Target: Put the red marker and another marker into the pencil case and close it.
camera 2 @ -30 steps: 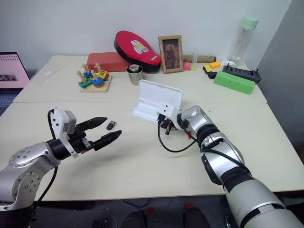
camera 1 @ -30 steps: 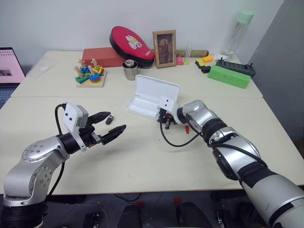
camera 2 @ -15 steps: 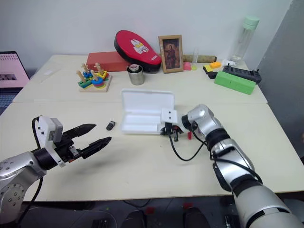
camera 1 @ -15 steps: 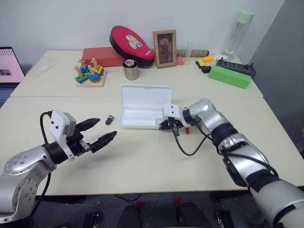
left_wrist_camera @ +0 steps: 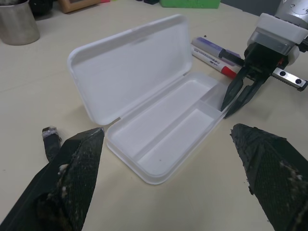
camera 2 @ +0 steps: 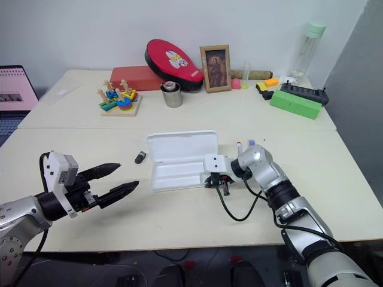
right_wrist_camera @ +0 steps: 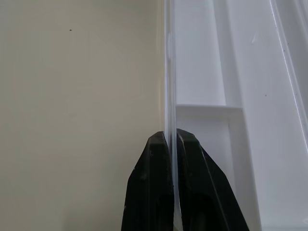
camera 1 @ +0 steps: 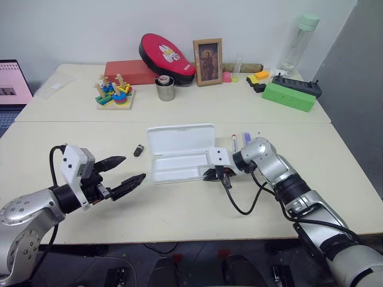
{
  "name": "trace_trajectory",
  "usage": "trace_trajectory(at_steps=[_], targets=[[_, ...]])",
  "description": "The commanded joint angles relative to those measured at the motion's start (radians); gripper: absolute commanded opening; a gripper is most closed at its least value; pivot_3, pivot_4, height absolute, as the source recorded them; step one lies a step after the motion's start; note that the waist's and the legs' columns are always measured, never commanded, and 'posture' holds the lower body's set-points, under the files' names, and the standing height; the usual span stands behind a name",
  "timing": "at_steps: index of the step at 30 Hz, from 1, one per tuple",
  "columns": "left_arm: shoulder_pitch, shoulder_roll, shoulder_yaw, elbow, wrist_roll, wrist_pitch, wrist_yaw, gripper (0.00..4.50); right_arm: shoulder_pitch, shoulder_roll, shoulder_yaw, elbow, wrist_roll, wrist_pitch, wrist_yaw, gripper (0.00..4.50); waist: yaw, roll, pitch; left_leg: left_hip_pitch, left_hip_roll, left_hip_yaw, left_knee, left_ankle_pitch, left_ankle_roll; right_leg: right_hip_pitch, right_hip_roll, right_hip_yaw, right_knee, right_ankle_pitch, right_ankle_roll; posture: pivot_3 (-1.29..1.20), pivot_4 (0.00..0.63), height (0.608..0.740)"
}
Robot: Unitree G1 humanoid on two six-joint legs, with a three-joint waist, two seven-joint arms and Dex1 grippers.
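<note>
Right gripper (camera 1: 212,175) clamped on front wall of open pencil case (camera 1: 179,156), mid-table. Red marker (left_wrist_camera: 214,61) and purple marker (left_wrist_camera: 216,47) lie just right of it. Left gripper (camera 1: 127,173) fingers apart, near-left.

A green box (camera 1: 288,96), framed picture (camera 1: 207,61), metal cup (camera 1: 164,88) and stacking toy (camera 1: 113,92) line the table's (camera 1: 179,206) far side.

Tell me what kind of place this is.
Probably an indoor lab or office: pale tables against a plain wall, a laptop at the edge, and assorted props like a stacking toy and framed picture.
</note>
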Motion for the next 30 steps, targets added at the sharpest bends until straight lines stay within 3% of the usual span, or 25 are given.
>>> trace_trajectory(at_steps=[1, 15, 30], targets=[[-0.008, 0.013, 0.008, -0.025, -0.008, -0.008, -0.008, 4.50, 0.002, -0.018, -0.010, -0.079, 0.015, 0.075, -0.020, 0.03, 0.000, -0.001, 0.000, 0.000, 0.000, 0.000, 0.000, 0.000, 0.000, 0.000, 0.000, 0.000, 0.000, 0.000, 0.000, 0.00, 0.150, 0.740], [-0.003, 0.011, 0.007, -0.025, -0.007, -0.008, -0.012, 4.50, 0.156, -0.062, 0.057, -0.441, 0.046, 0.336, -0.026, 0.03, 0.003, -0.003, -0.002, -0.001, 0.000, 0.000, 0.000, 0.000, 0.000, -0.001, 0.000, 0.000, 0.000, 0.000, 0.000, 0.00, 0.150, 0.740], [-0.009, 0.012, -0.002, -0.025, -0.006, -0.001, -0.014, 4.50, 0.194, -0.096, 0.101, -0.491, 0.075, 0.340, -0.054, 0.03, 0.004, -0.004, -0.002, -0.001, 0.000, 0.000, 0.000, 0.000, 0.000, -0.001, 0.000, 0.000, -0.001, -0.001, -0.001, 0.00, 0.150, 0.740]])
